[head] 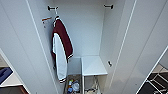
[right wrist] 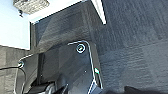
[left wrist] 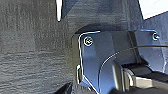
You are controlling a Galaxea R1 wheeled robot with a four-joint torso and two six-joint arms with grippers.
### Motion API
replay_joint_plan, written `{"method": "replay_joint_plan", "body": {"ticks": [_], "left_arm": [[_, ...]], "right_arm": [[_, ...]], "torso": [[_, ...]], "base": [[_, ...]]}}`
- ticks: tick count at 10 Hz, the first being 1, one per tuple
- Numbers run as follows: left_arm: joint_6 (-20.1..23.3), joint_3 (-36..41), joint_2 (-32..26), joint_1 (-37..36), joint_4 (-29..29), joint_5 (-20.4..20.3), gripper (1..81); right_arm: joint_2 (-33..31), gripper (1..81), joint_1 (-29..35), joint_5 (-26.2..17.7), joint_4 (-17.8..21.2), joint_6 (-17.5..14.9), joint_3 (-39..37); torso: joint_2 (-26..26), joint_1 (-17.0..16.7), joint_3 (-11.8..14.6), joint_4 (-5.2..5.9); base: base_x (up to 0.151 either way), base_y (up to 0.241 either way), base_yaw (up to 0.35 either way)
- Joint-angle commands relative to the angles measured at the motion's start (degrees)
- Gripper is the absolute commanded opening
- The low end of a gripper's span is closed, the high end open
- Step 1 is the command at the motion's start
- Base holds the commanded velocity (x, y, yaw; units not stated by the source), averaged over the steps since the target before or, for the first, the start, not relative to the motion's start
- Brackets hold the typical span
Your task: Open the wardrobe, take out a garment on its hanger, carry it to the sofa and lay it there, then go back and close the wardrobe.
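Observation:
The wardrobe point(head: 82, 32) stands open in front of me in the head view. Its left door point(head: 17, 42) and right door point(head: 147, 37) are swung wide. Inside, a maroon jacket with white sleeves point(head: 61, 47) hangs from a thin white hook point(head: 56, 11) by the left rail bracket point(head: 52, 8). A second bracket point(head: 109, 6) sits at the upper right. The space between the brackets is bare white back wall. Both wrist views look down on dark grey carpet point(left wrist: 30, 50) point(right wrist: 130, 50), with my arms hanging low over it.
A white shelf point(head: 93, 65) sits low on the wardrobe's right side. Small mixed items point(head: 73, 86) lie in the bottom compartment. Something blue point(head: 4, 73) shows past the left door. A white edge point(right wrist: 98, 11) crosses the carpet.

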Motion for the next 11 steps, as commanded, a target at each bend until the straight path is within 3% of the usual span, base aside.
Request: {"method": "replay_joint_plan", "body": {"ticks": [1, 2, 3, 5, 7, 8, 11], "left_arm": [[-1.8, 15.5, -17.6, -3.7, -4.4, -5.8, 81.1], [-3.3, 16.7, -20.8, -3.7, -5.7, -8.3, 81.1], [-7.1, 17.6, -25.0, -3.7, -6.7, -11.4, 81.1], [-15.1, 17.2, -30.1, -4.2, -6.6, -15.6, 81.1], [-23.3, 17.3, -34.7, -7.6, -6.5, -18.5, 81.1], [-27.0, 17.5, -36.9, -10.9, -6.4, -18.5, 81.1], [-38.5, 19.1, -44.9, -23.1, -6.0, -17.6, 81.1]], "right_arm": [[-12.5, 81.1, 7.2, 4.0, 1.0, 8.2, 3.5], [-13.6, 81.1, 8.0, 4.3, 0.9, 10.2, 3.0], [-14.7, 81.1, 9.1, 5.8, 1.1, 12.3, 2.1], [-18.6, 81.1, 12.2, 8.9, 1.1, 19.7, 1.7], [-21.9, 81.1, 16.5, 9.0, 1.1, 24.2, 2.1], [-23.5, 81.1, 18.6, 9.1, 0.9, 28.4, 2.1], [-29.6, 81.1, 27.2, 15.1, 0.3, 44.2, 2.6]], "torso": [[0.0, 0.0, 0.0, 0.00], [0.0, 0.0, 0.0, 0.00], [0.0, 0.0, 0.0, 0.00], [0.0, 0.0, 0.0, 0.00], [0.0, 0.0, 0.0, 0.00], [0.0, 0.0, 0.0, 0.00], [0.0, 0.0, 0.0, 0.00]], "base": [[0.000, 0.000, 0.000], [0.000, 0.000, 0.000], [0.000, 0.000, 0.000], [0.000, 0.000, 0.000], [0.000, 0.000, 0.000], [0.000, 0.000, 0.000], [0.000, 0.000, 0.000]]}}
